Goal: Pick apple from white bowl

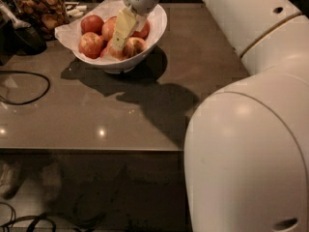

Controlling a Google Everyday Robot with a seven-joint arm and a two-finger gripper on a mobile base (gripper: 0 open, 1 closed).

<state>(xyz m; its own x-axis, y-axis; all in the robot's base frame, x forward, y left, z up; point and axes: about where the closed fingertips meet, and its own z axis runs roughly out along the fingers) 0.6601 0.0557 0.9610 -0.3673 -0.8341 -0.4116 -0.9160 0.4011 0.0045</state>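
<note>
The white bowl (158, 27), lined with crumpled white paper, stands at the back of the brown table and holds several apples. The yellow-orange apple (135, 46) with a red blush lies at the bowl's front right. Deeper red apples (91, 23) lie to its left and behind it. My gripper (117, 43) reaches down from above into the middle of the bowl. Its tip is among the apples, just left of the yellow-orange apple and touching or nearly touching it. The gripper hides part of the apples behind it.
A glass jar of brown snacks (42, 9) stands at the back left, with a dark object (21, 36) beside it. A black cable (30, 88) loops on the table's left. The table's front edge (96, 150) runs across the middle. My white arm (251, 129) fills the right.
</note>
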